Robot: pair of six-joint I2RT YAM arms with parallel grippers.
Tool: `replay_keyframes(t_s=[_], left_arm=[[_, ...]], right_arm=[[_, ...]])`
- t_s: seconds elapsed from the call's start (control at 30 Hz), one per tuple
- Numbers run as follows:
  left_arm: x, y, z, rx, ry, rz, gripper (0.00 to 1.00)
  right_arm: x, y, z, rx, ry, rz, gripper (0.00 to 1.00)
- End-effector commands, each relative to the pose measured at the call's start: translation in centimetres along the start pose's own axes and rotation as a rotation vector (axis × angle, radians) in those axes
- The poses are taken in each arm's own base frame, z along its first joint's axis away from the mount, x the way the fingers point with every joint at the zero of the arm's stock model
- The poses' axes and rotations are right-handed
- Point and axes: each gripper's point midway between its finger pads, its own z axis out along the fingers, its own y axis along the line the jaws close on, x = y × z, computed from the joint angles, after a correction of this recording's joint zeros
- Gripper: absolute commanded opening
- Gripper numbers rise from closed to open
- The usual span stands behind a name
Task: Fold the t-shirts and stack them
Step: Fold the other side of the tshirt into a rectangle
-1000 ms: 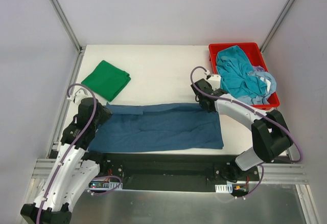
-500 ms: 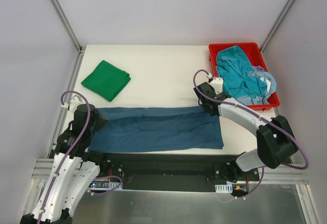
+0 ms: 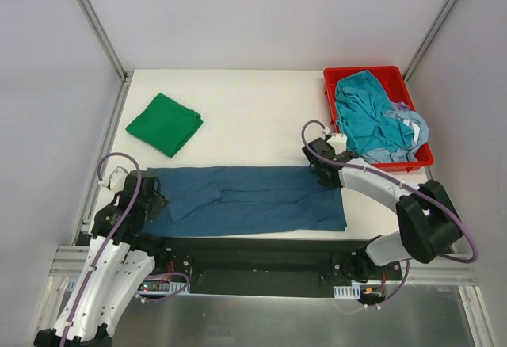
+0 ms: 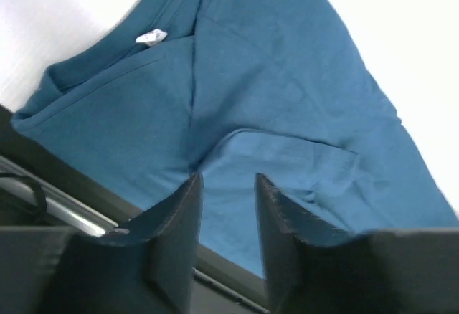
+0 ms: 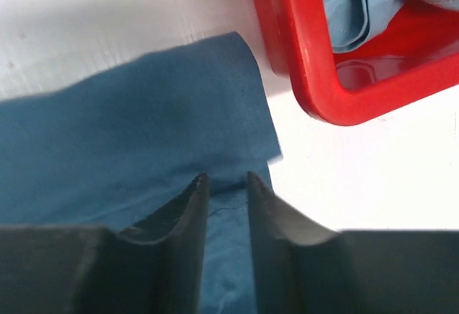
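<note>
Nearest, along the front edge of the table (image 3: 253,109): dark blue t-shirt (image 3: 253,200), spread flat as 1 long band, with collar and white neck label (image 4: 150,37) at the left end. Over that left end, left gripper (image 3: 153,199), fingers (image 4: 176,235) slightly parted, released, nothing between them. At the band's far right corner, right gripper (image 3: 323,174), likewise loosened, narrow gap, no fabric pinched. Farther back on the left, well apart from the band: bright green t-shirt (image 3: 165,123), folded into a neat square. In the far right corner: red tray (image 3: 360,70) holding crumpled shirts, teal t-shirt (image 3: 366,113) with pale blue t-shirt (image 3: 408,129) and a bit of a purple one showing at its right side.
</note>
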Motion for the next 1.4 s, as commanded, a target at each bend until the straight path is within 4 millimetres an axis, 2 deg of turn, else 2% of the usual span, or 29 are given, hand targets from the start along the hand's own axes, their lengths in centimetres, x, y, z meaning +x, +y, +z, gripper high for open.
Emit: replay_keyframes(t_s=[0.0, 0.1, 0.17, 0.23, 0.3, 0.33, 0.43, 0.53, 0.7, 0.93, 1.07, 1.2, 1.37], left_arm=[[0.0, 1.4, -0.8, -0.093, 0.016, -0.011, 0.46], [-0.5, 0.7, -1.5, -0.082, 0.021, 0.017, 0.82], [-0.6, -0.4, -1.8, -0.043, 0.038, 0.02, 0.99], [-0.2, -2.4, -1.7, 0.041, 0.077, 0.059, 0.99], [0.7, -5.2, -1.0, 0.159, 0.135, 0.091, 0.99], [1.4, -6.6, -0.6, 0.214, 0.173, 0.115, 0.99], [2.9, -8.9, 1.1, 0.268, 0.272, 0.163, 0.99], [3.8, -9.8, 3.0, 0.238, 0.341, 0.226, 0.99], [5.6, -10.6, 6.2, 0.196, 0.449, 0.32, 0.99], [7.9, -10.1, 8.2, 0.155, 0.535, 0.391, 0.99], [9.9, -10.2, 7.7, 0.192, 0.63, 0.425, 0.99], [12.1, -10.2, 5.9, 0.262, 0.741, 0.457, 0.99], [12.2, -10.8, 3.4, 0.347, 0.72, 0.489, 0.99]], right_arm=[[1.1, -0.6, -0.6, 0.012, 0.031, 0.003, 0.41], [0.7, -0.1, -1.9, -0.036, 0.001, -0.015, 0.63], [0.1, 1.1, -3.2, -0.13, -0.02, -0.031, 0.71], [-0.3, 2.6, -4.5, -0.248, -0.031, -0.049, 0.83], [-0.6, 4.4, -5.8, -0.379, -0.047, -0.059, 0.96], [-0.8, 5.5, -6.4, -0.454, -0.056, -0.072, 0.96], [-1.3, 8.2, -7.6, -0.615, -0.093, -0.104, 0.96], [-1.2, 9.8, -7.5, -0.679, -0.083, -0.135, 0.96], [-0.8, 11.4, -5.1, -0.645, -0.023, -0.144, 0.96], [1.0, 11.5, -2.0, -0.61, 0.092, -0.076, 0.96], [1.9, 11.4, -1.2, -0.645, 0.145, -0.033, 0.97], [2.5, 11.2, -0.9, -0.65, 0.167, -0.021, 0.97], [2.6, 10.9, -0.9, -0.647, 0.167, -0.022, 0.97]])
